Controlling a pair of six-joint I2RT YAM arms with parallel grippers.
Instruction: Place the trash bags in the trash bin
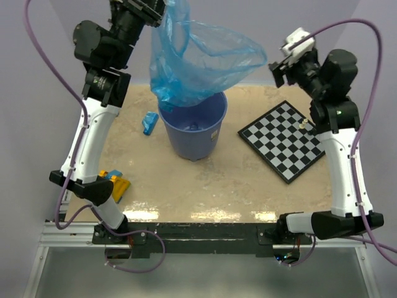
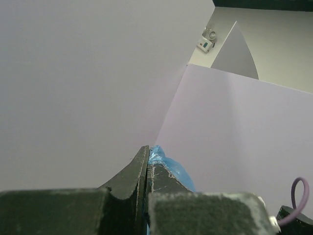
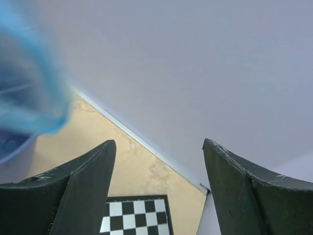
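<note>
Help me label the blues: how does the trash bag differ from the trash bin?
The trash bag is see-through, crinkled film; the trash bin is opaque and rigid. The bag hangs from the shut left claw; the bin stands upright on the table. Both are blue.

Robot lab test cell: plain lilac panels (image 1: 372, 37) enclose a stone-pattern table (image 1: 205, 192), with aluminium frame (image 1: 62, 231) and exposed cables (image 1: 43, 62).
</note>
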